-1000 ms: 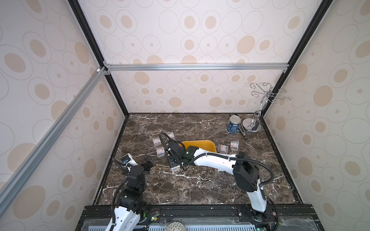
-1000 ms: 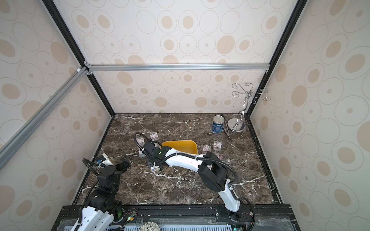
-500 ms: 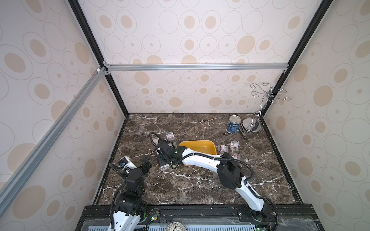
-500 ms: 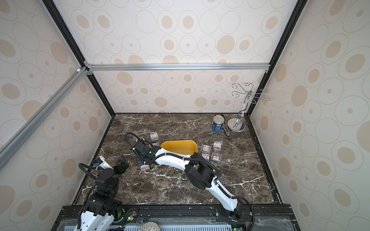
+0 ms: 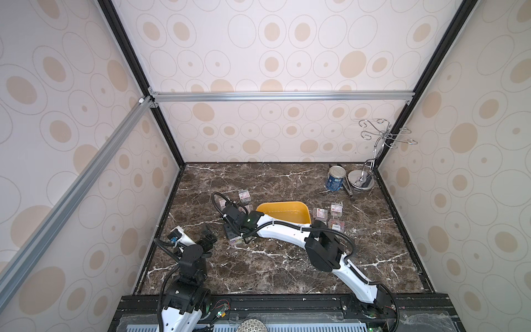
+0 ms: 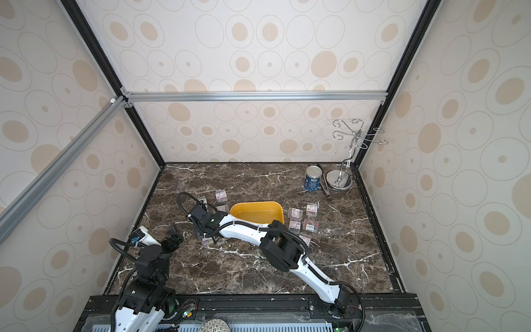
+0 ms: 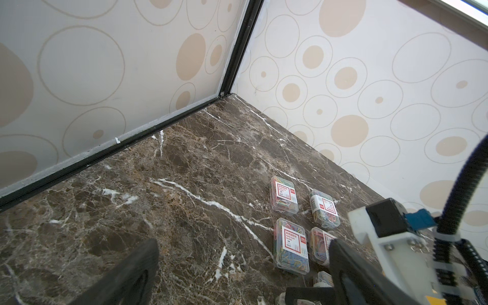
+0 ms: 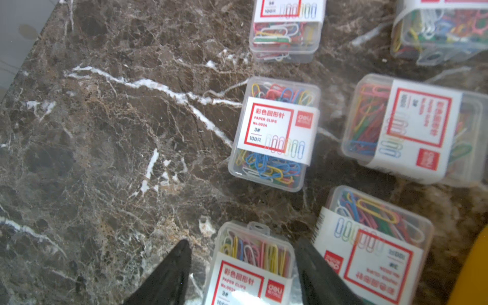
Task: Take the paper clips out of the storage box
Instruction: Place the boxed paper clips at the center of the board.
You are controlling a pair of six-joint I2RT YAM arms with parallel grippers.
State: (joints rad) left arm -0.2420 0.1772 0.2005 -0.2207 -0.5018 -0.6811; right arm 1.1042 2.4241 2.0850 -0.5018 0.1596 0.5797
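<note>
Paper clips point(image 8: 274, 132) sit in little clear boxes on the brown marble table point(image 5: 287, 264), some on each side of the yellow storage box point(image 5: 283, 212). Right gripper point(image 8: 241, 243), left of the storage box, has its jaws open around one box of clips point(image 8: 252, 264), with a gap on one side. Left gripper point(image 5: 208, 237) hangs farther from the storage box, jaws wide apart, holding nothing.

Bright, even diffuse light, soft shadows; wide-angle bending at top-view edges; right wrist view blurred
</note>
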